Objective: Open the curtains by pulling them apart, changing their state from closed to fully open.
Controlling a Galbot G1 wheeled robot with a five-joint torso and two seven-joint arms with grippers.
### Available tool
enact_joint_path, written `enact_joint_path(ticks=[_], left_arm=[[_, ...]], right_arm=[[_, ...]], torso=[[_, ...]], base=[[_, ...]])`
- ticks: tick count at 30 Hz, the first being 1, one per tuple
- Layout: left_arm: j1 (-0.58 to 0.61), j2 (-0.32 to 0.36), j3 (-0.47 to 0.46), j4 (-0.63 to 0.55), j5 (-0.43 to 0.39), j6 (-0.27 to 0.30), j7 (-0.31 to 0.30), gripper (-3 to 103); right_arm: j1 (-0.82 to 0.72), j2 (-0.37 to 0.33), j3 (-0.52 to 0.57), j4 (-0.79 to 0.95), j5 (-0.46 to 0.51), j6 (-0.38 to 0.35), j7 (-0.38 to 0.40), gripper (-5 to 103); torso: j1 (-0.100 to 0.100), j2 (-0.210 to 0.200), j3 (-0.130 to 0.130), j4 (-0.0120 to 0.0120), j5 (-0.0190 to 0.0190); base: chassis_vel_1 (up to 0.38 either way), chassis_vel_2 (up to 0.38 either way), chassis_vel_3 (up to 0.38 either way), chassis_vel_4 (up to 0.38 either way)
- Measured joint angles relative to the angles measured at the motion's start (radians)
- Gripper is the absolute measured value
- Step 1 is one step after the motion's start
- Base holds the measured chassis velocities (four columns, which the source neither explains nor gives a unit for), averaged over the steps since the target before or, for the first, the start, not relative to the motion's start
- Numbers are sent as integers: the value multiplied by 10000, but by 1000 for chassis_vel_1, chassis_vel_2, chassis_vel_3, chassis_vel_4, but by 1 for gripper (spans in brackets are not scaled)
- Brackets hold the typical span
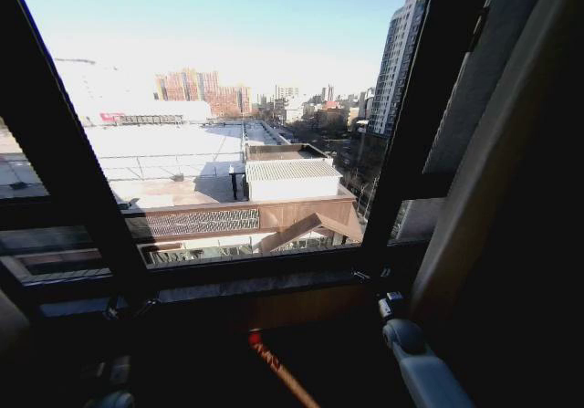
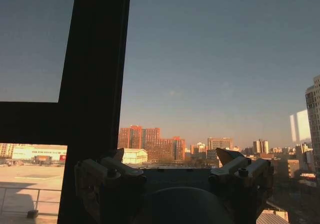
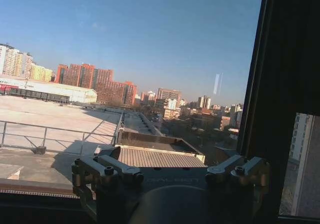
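The window glass (image 1: 228, 107) stands uncovered across the middle of the head view, with rooftops and sky showing through. A pale beige band (image 1: 497, 152) runs up the right side beside a dark mass; it may be a curtain gathered aside, but I cannot make out pleats. My left gripper (image 2: 170, 159) is open in front of the glass beside a dark window post (image 2: 95, 83), with nothing between its fingers. My right gripper (image 3: 170, 156) is open too, facing the pane near the right post (image 3: 285, 83). The right arm (image 1: 422, 367) reaches toward the sill.
A dark window frame with slanted posts (image 1: 64, 152) and a horizontal bar (image 1: 255, 276) crosses the view. Below it lies a dark sill and wall. A small red light (image 1: 255, 339) glows low in the middle.
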Motion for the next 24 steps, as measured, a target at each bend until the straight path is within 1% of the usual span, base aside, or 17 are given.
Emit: enact_joint_path(ticks=[4,11,13,17,19,21,24], left_arm=[[0,0,0,0,0,0,0,100],[0,0,0,0,0,0,0,100],[0,0,0,-1,0,0,0,100],[0,0,0,0,0,0,0,100],[1,0,-1,1,0,0,0,100],[0,0,0,-1,0,0,0,100],[0,0,0,-1,0,0,0,100]], right_arm=[[0,0,0,0,0,0,0,100],[-1,0,0,0,0,0,0,100],[0,0,0,0,0,0,0,100],[0,0,0,0,0,0,0,100],[0,0,0,0,0,0,-1,100],[0,0,0,0,0,-1,0,100],[0,0,0,0,1,-1,0,100]], torso=[[1,0,1,-1,8],[3,-1,2,0,2],[3,-1,1,-2,10],[2,0,0,-1,-2],[1,0,0,1,4],[2,0,1,-3,12],[2,-1,1,-3,8]], base=[[373,344,-386,-338],[376,343,-386,-325],[395,334,-394,-314],[392,319,-392,-306],[398,336,-394,-306],[401,344,-404,-344],[364,327,-384,-328]])
